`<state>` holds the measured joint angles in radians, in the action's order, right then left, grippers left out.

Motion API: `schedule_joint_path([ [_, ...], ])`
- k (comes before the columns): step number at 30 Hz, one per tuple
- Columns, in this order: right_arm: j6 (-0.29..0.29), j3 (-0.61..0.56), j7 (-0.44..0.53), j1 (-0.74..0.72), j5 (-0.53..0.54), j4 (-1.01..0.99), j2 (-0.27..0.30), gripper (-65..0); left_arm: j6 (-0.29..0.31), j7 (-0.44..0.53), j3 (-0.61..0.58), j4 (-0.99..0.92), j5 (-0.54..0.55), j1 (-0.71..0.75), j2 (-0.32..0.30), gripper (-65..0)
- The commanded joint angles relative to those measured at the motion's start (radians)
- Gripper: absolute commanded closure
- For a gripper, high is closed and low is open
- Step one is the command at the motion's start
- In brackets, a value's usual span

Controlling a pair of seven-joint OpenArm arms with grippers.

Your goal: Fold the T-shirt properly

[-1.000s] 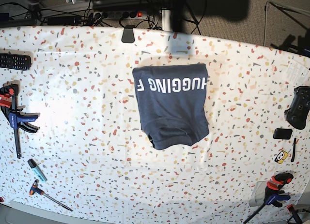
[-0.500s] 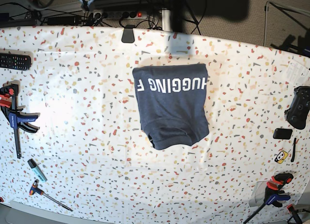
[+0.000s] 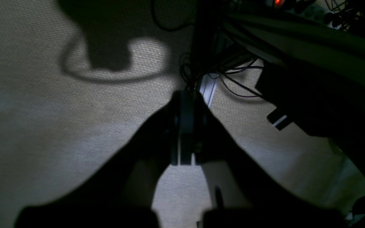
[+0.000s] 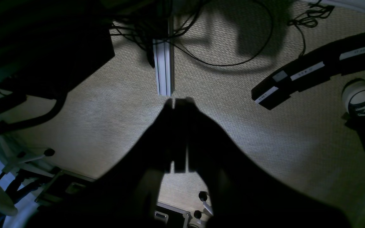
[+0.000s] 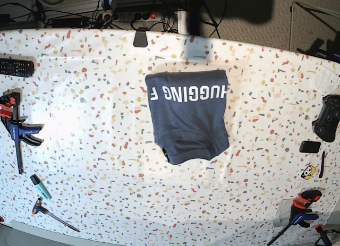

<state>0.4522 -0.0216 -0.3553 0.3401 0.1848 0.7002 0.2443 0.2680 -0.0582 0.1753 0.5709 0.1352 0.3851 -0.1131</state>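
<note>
On the speckled terrazzo table (image 5: 79,124), near its middle and toward the far edge, the T-shirt (image 5: 188,118) lies folded into a compact navy block. Its long axis runs from the far edge toward the near one, the squarer end far, the rumpled, rounded end near. White capitals reading "HUGGING F" cross the far part, upside down in the base view.

Neither claw is over the table or near the shirt; both wrist cameras look down on beige carpet beside it. The left gripper (image 3: 184,126) shows as a dark silhouette with its jaws clenched together, holding nothing, hanging above the carpet (image 3: 59,110) near a tangle of cables (image 3: 230,79). The right gripper (image 4: 177,133) is likewise clamped tight and empty, above carpet, just short of an aluminium rail (image 4: 164,68).
</note>
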Motion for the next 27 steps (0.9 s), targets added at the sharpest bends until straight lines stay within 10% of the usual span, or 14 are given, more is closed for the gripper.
schedule_joint_path([
  [1, -0.004, 0.002, 0.005, 0.003, 0.002, 0.005, 0.01, 0.0, -0.003, 0.007, 0.002, 0.002, 0.003, 0.011, -0.003, 0.0],
  [27, -0.004, 0.002, -0.008, 0.0, 0.001, 0.005, 0.011, 0.0, -0.01, 0.018, 0.002, 0.002, 0.003, 0.011, -0.003, 0.0],
])
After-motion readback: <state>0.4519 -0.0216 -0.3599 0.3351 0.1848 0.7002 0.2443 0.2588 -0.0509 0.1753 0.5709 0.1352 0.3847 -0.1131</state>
